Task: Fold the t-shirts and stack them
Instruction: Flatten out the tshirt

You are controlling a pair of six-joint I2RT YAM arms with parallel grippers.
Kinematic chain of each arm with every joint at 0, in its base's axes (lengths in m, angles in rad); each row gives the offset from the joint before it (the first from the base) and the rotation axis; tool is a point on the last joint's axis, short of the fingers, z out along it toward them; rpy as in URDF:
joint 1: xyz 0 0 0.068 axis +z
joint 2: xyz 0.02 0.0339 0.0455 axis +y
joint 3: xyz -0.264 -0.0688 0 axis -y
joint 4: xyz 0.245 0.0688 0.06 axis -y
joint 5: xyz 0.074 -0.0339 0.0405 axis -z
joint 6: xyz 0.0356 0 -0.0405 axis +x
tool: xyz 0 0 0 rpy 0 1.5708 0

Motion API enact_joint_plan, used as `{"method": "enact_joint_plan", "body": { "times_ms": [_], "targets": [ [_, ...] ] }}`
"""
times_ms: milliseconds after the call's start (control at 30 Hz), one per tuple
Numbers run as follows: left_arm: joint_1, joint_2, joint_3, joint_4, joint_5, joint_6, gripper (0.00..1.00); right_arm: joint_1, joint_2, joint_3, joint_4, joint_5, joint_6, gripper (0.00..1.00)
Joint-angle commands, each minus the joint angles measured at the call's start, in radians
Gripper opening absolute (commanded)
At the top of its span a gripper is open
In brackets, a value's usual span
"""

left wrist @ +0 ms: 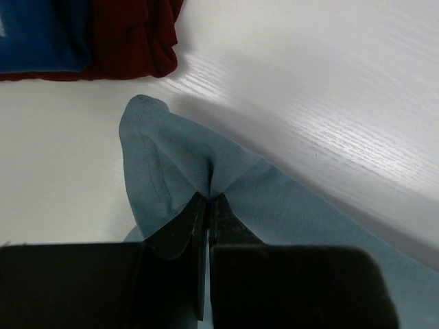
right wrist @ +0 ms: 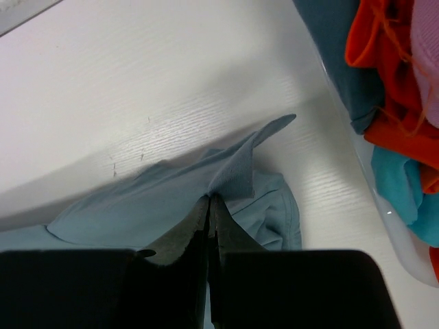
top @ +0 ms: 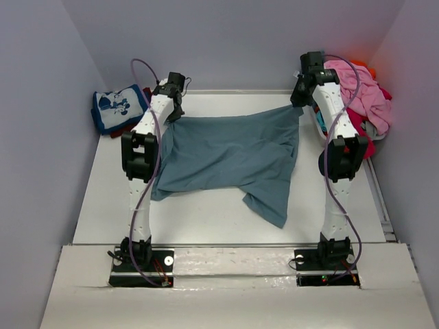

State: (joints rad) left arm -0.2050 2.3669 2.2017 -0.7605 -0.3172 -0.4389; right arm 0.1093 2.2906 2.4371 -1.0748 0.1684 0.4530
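One slate-blue tee (top: pixel 226 154), two folded tees (top: pixel 118 110), one mixed heap (top: pixel 360 92).

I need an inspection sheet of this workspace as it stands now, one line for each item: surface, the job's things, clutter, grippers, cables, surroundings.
Surface: white table, wood-grain finish.
Job's things: slate-blue t-shirt stretched between both grippers; blue cartoon-print tee folded on a dark red tee, far left; pink tee, orange tee and teal tee heaped unfolded, far right.
Clutter: nothing seen.
Grippers: left gripper shut on one far corner of the slate-blue t-shirt; right gripper shut on the other.
Cables: purple cables looped along both arms.
Surroundings: plain walls on three sides.
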Motion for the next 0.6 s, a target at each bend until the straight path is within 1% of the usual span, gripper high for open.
{"method": "enact_joint_plan", "body": {
  "times_ms": [0, 300, 367, 567],
  "targets": [
    [-0.001, -0.018, 0.087, -0.002, -0.095, 0.000, 0.06, -0.019, -0.002, 0.076, 0.062, 0.039, 0.015, 0.07],
    [-0.001, -0.055, 0.087, 0.059, -0.181, -0.001, 0.06, -0.019, -0.029, 0.065, 0.095, 0.066, 0.012, 0.07],
    [-0.001, -0.060, 0.104, 0.066, -0.183, 0.002, 0.06, -0.028, -0.037, 0.068, 0.107, 0.072, 0.010, 0.07],
    [0.041, -0.064, 0.130, 0.069, -0.212, -0.011, 0.06, -0.037, -0.019, 0.108, 0.130, 0.060, 0.023, 0.07]
  ]
}}
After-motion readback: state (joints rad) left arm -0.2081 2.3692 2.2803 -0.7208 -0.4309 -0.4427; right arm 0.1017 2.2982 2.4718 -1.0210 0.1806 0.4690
